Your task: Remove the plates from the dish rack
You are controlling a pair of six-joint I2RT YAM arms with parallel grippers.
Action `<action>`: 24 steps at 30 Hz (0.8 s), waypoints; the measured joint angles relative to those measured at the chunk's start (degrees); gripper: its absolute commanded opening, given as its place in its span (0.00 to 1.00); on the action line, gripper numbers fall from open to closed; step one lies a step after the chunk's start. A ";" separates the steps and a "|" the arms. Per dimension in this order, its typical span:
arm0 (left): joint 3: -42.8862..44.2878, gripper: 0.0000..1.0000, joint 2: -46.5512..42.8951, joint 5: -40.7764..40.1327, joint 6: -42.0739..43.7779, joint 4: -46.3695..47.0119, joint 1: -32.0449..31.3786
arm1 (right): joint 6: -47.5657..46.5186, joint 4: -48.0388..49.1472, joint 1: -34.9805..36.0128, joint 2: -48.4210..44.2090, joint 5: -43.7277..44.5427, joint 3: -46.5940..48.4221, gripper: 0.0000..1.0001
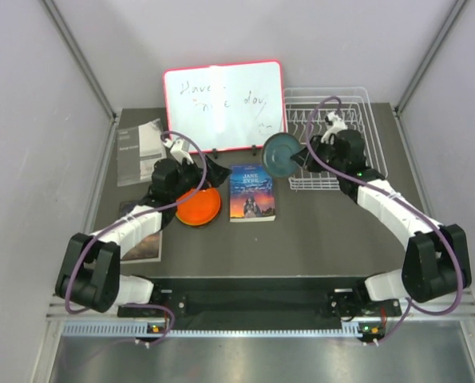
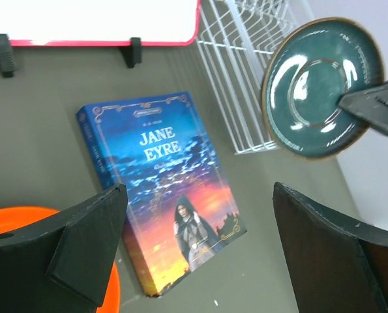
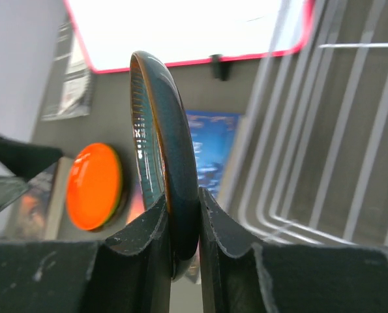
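Note:
My right gripper is shut on the rim of the dark teal plate and holds it upright, in the air, just left of the white wire dish rack. In the right wrist view the fingers clamp the plate's edge. The plate also shows in the left wrist view. The orange plate lies flat on the table, with a thin green edge under it in the right wrist view. My left gripper is open and empty above the orange plate's far edge. No dark red plate shows.
A Jane Eyre paperback lies between the orange plate and the rack. A red-framed whiteboard stands at the back. A leaflet lies back left, and a booklet lies under the left arm. Grey walls close both sides.

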 measured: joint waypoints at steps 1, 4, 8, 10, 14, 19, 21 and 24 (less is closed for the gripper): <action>-0.22 0.96 0.24 0.35 -0.48 1.14 0.00 | 0.90 1.25 0.76 0.00 -0.55 -0.46 0.00; -0.85 0.96 1.22 1.20 -2.34 4.00 0.00 | 3.30 4.17 3.85 0.00 -2.19 -1.64 0.00; -1.55 0.95 2.58 1.92 -4.20 7.02 0.00 | 5.99 7.89 6.49 0.92 -4.74 -1.81 0.00; -1.77 0.95 3.26 2.23 -4.94 8.44 0.00 | 7.37 9.94 7.37 1.86 -5.92 -1.81 0.00; -2.54 0.94 4.31 2.49 -6.71 12.15 0.00 | 10.34 13.70 9.20 4.26 -8.11 -1.81 0.00; -3.30 0.78 5.07 3.04 -8.98 17.11 0.00 | 13.86 17.64 11.26 7.02 -11.15 -1.81 0.00; -3.41 0.62 5.73 3.34 -9.81 18.91 0.00 | 15.56 19.76 11.76 7.93 -12.48 -1.84 0.00; -3.43 0.20 6.71 4.35 -11.21 21.79 0.00 | 17.55 22.45 12.48 9.29 -13.38 -2.03 0.00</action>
